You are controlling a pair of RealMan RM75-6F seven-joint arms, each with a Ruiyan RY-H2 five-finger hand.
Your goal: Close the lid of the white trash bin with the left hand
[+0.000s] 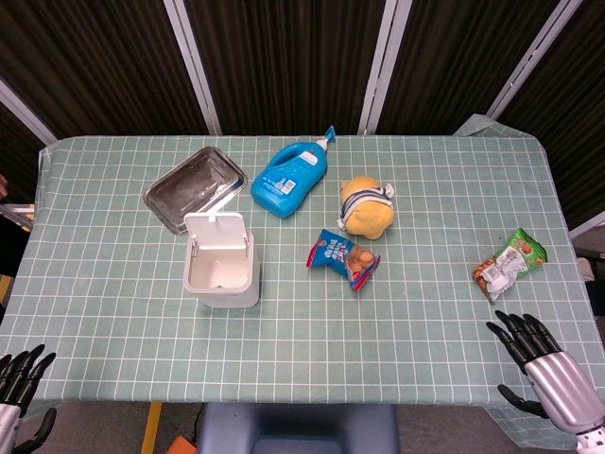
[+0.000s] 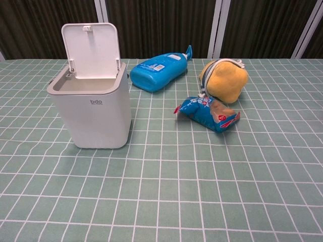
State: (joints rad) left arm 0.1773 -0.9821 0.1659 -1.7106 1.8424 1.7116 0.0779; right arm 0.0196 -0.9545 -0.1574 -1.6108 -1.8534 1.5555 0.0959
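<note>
The white trash bin (image 1: 223, 274) (image 2: 94, 108) stands left of the table's middle, its lid (image 1: 216, 231) (image 2: 92, 49) hinged up and standing open at the back. My left hand (image 1: 21, 383) is at the bottom left corner of the head view, fingers spread, holding nothing, far from the bin. At the bottom right my right hand (image 1: 539, 352) rests near the table's front edge, fingers apart and empty. Neither hand shows in the chest view.
A metal tray (image 1: 194, 186) lies behind the bin. A blue detergent bottle (image 1: 292, 175) (image 2: 159, 69), a yellow plush toy (image 1: 368, 205) (image 2: 224, 79) and a blue snack bag (image 1: 342, 257) (image 2: 208, 113) lie right of it. A green snack packet (image 1: 510, 262) sits far right.
</note>
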